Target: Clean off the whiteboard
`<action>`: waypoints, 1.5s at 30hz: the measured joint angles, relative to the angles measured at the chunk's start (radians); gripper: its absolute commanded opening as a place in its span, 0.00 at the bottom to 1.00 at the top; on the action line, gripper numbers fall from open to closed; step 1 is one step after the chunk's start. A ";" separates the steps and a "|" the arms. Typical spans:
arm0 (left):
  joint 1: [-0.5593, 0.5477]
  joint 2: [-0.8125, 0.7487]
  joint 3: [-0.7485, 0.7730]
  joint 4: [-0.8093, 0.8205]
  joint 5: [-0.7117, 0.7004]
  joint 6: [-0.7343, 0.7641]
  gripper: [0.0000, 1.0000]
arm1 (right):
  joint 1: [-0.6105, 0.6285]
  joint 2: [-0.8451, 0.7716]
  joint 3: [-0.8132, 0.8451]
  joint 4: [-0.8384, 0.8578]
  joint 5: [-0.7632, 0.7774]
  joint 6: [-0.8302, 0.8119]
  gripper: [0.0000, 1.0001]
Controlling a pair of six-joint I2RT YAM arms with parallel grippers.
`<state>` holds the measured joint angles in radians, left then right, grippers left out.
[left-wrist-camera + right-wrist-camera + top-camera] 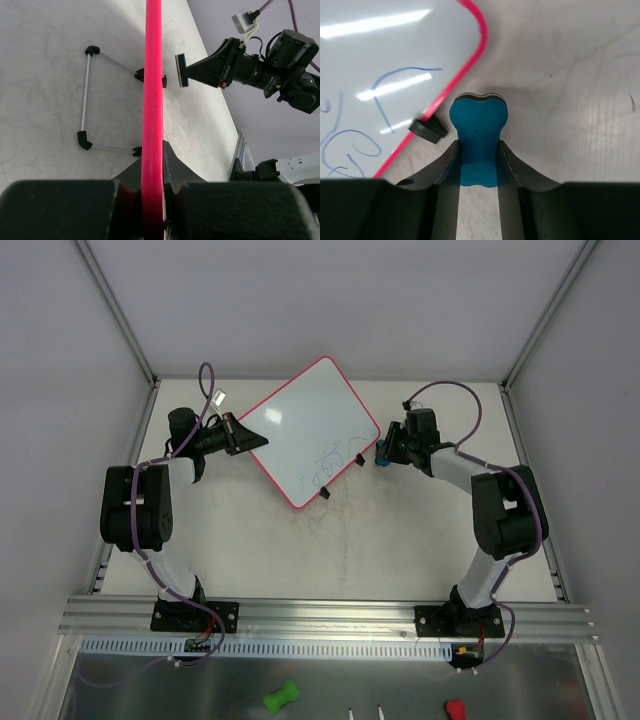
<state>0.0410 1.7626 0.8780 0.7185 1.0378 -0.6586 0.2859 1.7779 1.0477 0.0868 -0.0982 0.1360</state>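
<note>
Whiteboard in left tool, eraser in right tool

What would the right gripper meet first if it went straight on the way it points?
Probably the bare table top, the held blue eraser touching first; the whiteboard's pink frame lies off to the left, depth unclear.

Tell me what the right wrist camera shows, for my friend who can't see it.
The right gripper is shut on a blue bone-shaped eraser, with the table behind it, just beside the pink-red edge of the whiteboard. The glossy white board fills the upper left, with blue scribbles on it and a small black clip at its rim.
</note>
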 measured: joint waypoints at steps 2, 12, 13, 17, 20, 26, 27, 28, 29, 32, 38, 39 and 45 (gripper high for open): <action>0.000 0.000 0.000 0.000 0.000 0.000 0.00 | 0.000 0.002 0.021 0.023 -0.032 -0.015 0.00; 0.000 0.000 0.000 0.000 0.000 0.000 0.00 | -0.011 0.109 0.212 0.098 -0.076 -0.058 0.00; 0.000 0.000 0.000 0.000 0.000 0.000 0.00 | -0.015 0.132 0.230 0.102 -0.080 -0.057 0.00; 0.000 0.000 0.000 0.000 0.000 0.000 0.00 | -0.027 0.206 0.262 0.106 -0.094 -0.047 0.00; 0.000 0.000 0.000 0.000 -0.001 -0.003 0.00 | -0.031 0.246 0.262 0.108 -0.112 -0.033 0.00; 0.000 0.000 0.001 0.001 -0.001 -0.004 0.00 | -0.039 0.251 0.252 0.137 -0.139 -0.011 0.00; 0.000 0.000 0.001 0.000 -0.001 -0.004 0.00 | -0.039 0.251 0.249 0.143 -0.142 -0.009 0.00; 0.000 0.000 0.002 0.000 -0.001 -0.004 0.00 | -0.039 0.251 0.246 0.149 -0.144 -0.006 0.00; 0.000 0.000 0.002 0.000 -0.001 -0.004 0.00 | -0.039 0.251 0.245 0.151 -0.146 -0.005 0.00; 0.000 0.001 0.002 0.000 -0.001 -0.004 0.00 | -0.038 0.251 0.240 0.161 -0.147 -0.004 0.00; 0.000 0.001 0.002 0.000 -0.001 -0.005 0.00 | -0.018 0.250 0.238 0.166 -0.145 -0.006 0.00; 0.000 0.001 0.002 0.000 -0.001 -0.006 0.00 | -0.011 0.249 0.238 0.168 -0.144 -0.006 0.00; 0.000 0.001 0.002 0.000 -0.001 -0.007 0.00 | 0.046 0.224 0.224 0.176 -0.137 -0.010 0.00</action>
<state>0.0414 1.7634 0.8803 0.7181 1.0367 -0.6659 0.3321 2.0022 1.2720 0.2626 -0.2356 0.1257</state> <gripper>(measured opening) 0.036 0.328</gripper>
